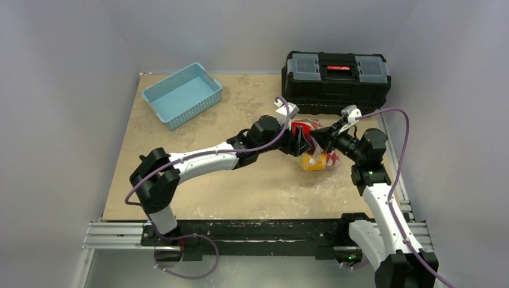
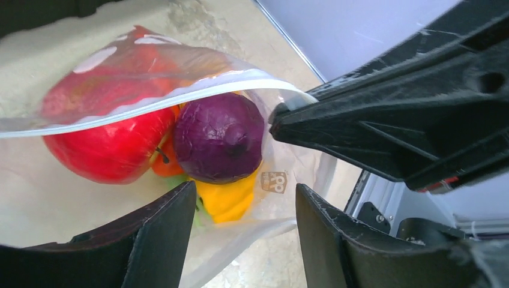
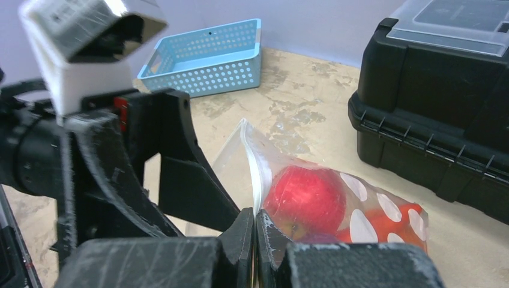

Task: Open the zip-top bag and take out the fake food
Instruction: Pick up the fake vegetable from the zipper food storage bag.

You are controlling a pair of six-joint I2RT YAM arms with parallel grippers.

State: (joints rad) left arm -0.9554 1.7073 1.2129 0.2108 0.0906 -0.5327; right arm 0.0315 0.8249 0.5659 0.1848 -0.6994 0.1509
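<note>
Both arms reach in toward the middle right of the top view and meet over the table (image 1: pixel 240 192). The left arm stretches low from the lower left, its wrist bent so that the left gripper (image 1: pixel 298 139) points right. The right arm rises from the lower right, folds at the elbow and points the right gripper (image 1: pixel 322 141) left, so the two tools face each other nose to nose.

The zip-top bag (image 1: pixel 329 157) lies between them, just in front of the black toolbox (image 1: pixel 336 75) and well apart from the light-blue basket (image 1: pixel 182 95) at the upper left.

In the left wrist view the left gripper (image 2: pixel 243 192) has its fingers (image 2: pixel 162 240) spread apart at the bottom of the frame, with nothing pinched. The bag's mouth (image 2: pixel 180 96) gapes just beyond them. The right gripper (image 2: pixel 384 132) comes in from the right, its tip on the end of the white zip strip.

In the right wrist view the right gripper (image 3: pixel 255 219) is pressed together on the bag's edge (image 3: pixel 258 174), which stands up from between the fingertips.

The fake food (image 1: pixel 313 162) sits inside the bag: a red apple (image 2: pixel 108 144), a purple onion (image 2: pixel 219 138), a yellow piece (image 2: pixel 231 201) and an orange piece (image 2: pixel 165 165) behind them.

A small brown printed mark (image 2: pixel 274 182) shows on the plastic, its letters too blurred to read.
</note>
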